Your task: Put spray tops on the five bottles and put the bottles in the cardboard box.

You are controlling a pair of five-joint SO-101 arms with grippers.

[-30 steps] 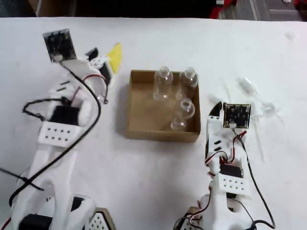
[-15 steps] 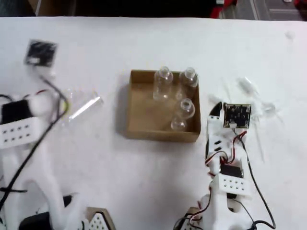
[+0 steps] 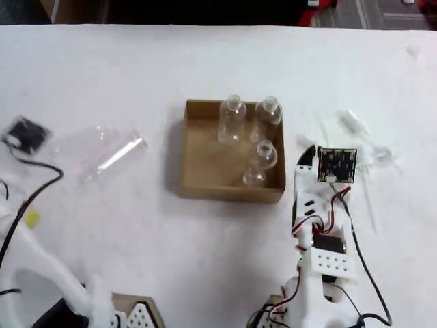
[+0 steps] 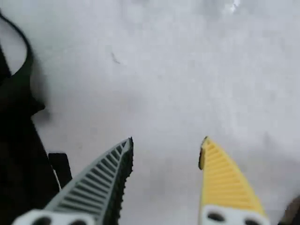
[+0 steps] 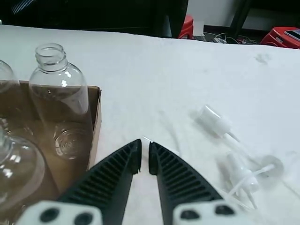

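Fingers of the left gripper [image 4: 166, 146] stand apart, one grey and one yellow, with nothing between them, over bare white table [image 4: 197, 70]. Fingers of the right gripper [image 5: 144, 153] are drawn almost together with a slim gap and grip nothing.

High view, clock bearings taken from the cardboard box [image 3: 183, 150] at table centre:
- Three bottles [image 3: 232, 117] stand upright inside the box, necks open, no tops fitted. Two are side by side against the 12 o'clock wall, the third near the 4 o'clock corner.
- Another bottle [image 3: 113, 152] lies on its side at 9 o'clock, well apart from the box. Whether a second lies beside it cannot be told.
- The spray tops [image 3: 362, 140] lie loose on the table at 3 o'clock.
- The right gripper sits just beside the 3 o'clock wall, between the box and the spray tops.
- The left arm [image 3: 24, 133] is at the 9 o'clock table edge, with a black cable [image 3: 34, 186] looping over it.
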